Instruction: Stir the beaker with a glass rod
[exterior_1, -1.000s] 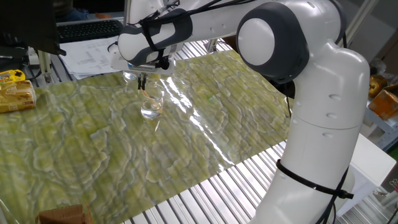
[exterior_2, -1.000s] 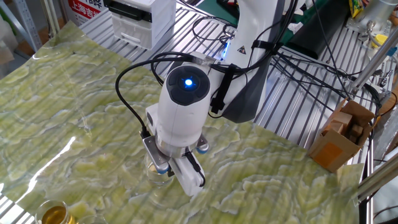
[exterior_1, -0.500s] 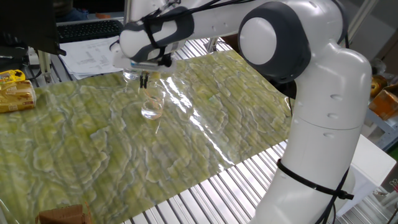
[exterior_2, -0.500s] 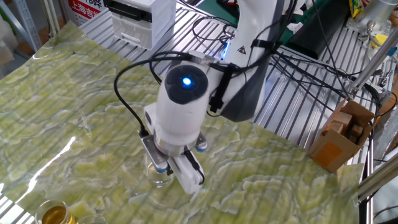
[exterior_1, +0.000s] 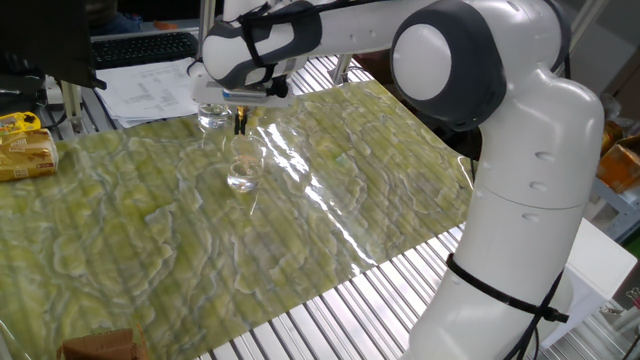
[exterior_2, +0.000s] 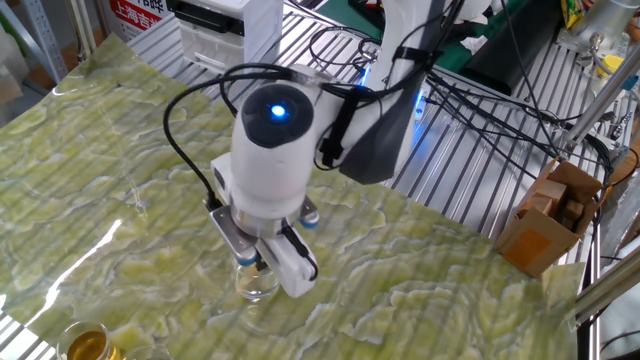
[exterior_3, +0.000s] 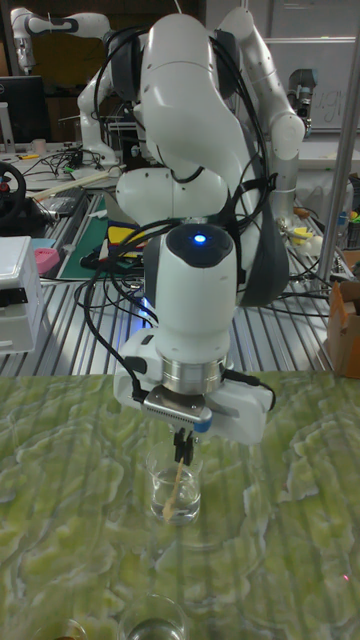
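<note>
Amber-filled glass near beaker, well apart.

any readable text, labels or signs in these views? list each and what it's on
None can be read outright.
Red sign, top edge behind the table: red characters, cut off and too small to read.
Warning triangle sticker on the arm base: a symbol, no legible words.
Yellow packet at the left edge: print too blurred.
Papers by the keyboard: lines too small.
</note>
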